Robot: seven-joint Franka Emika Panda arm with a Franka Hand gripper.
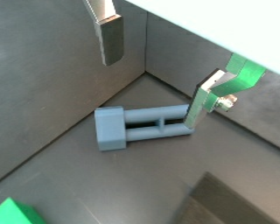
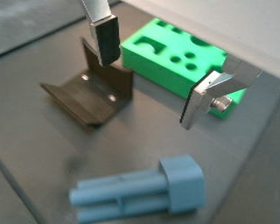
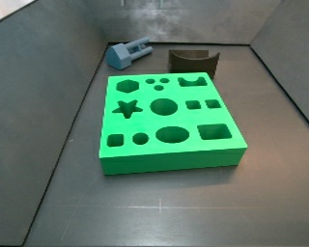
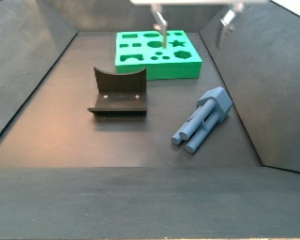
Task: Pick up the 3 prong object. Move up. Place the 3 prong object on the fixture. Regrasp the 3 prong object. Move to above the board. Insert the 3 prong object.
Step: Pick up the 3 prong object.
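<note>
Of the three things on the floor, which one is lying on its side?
The 3 prong object, blue-grey, lies flat. The board and the fixture sit upright. The open, empty gripper hangs above them.

The 3 prong object (image 4: 202, 118) is a light blue-grey plastic peg lying flat on the dark floor, nothing touching it. One end is a thicker block-like head; long parallel prongs run from it, seen in both wrist views (image 1: 140, 126) (image 2: 143, 192). It lies below the gripper (image 1: 164, 72), whose two silver fingers hang spread wide apart and hold nothing.

The fixture (image 4: 119, 93) is a dark bracket with a curved cut-out in its upright wall, standing on the floor near the peg, also below the gripper (image 2: 157, 77).

The board (image 3: 165, 123) is a bright green slab with star, hexagon, round, square and oval holes, resting flat beyond the fixture.
</note>
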